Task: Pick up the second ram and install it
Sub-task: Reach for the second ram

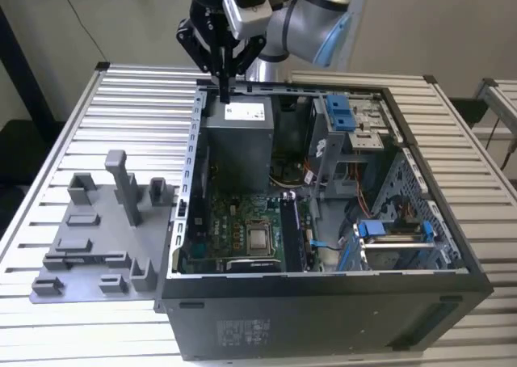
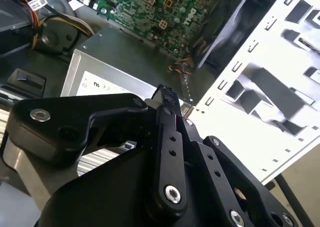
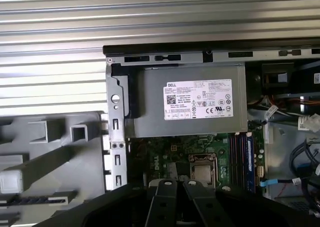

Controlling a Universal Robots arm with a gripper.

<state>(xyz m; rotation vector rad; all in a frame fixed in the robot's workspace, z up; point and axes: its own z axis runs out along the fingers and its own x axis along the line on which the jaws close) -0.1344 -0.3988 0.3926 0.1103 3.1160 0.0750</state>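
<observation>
Pincer point(image 1: 224, 97), clenched on nothing, hangs over the grey power supply point(image 1: 238, 145); second ram point(image 1: 292, 234) sits slotted in the grey holder tray beside the case, well apart from the pincer.

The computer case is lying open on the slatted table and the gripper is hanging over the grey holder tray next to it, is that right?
Not quite. The computer case does lie open on the slatted table, but the gripper hangs over the silver power supply inside the case, not over the grey holder tray beside it. The exterior view shows this.
</observation>
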